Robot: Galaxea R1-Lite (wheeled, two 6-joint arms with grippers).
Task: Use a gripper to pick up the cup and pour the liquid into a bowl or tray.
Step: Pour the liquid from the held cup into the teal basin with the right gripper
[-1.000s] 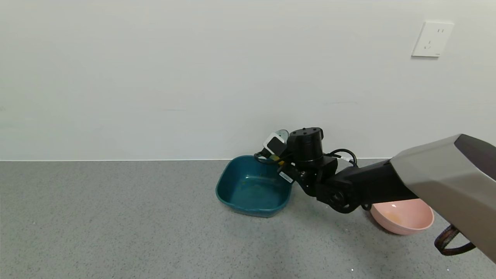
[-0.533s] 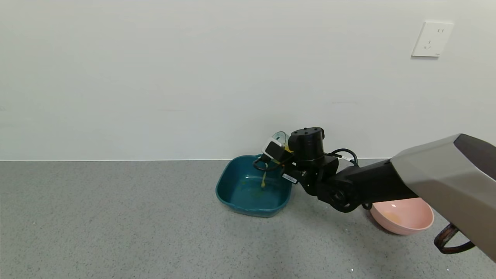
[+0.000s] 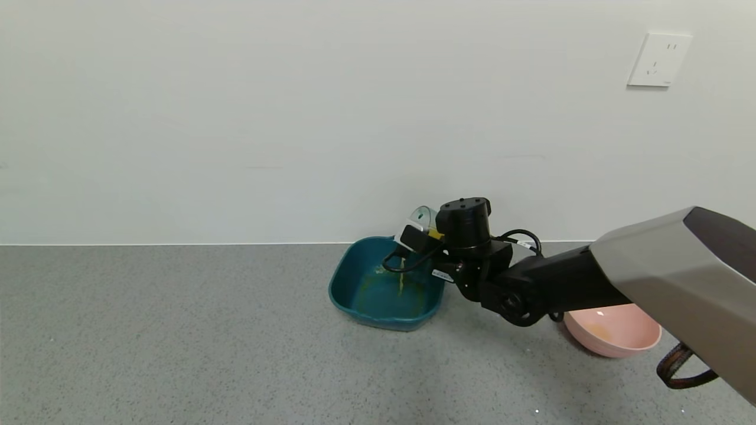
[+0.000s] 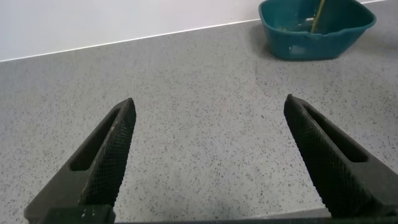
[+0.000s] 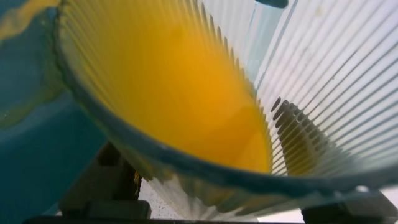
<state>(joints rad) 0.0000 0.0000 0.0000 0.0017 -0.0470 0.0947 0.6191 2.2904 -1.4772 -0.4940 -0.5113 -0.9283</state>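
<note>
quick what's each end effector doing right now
Left end effector: open, empty, over the counter.
Right end effector: shut on the cup, tipped over the basin, liquid pouring in.

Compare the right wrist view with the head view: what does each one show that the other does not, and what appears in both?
Only the right wrist view shows the inside of the cup, with orange liquid still in it. Only the head view shows the right gripper tilting the cup over the teal basin, the thin stream falling, the pink bowl and the wall socket. Both show cup, liquid and basin.
</note>
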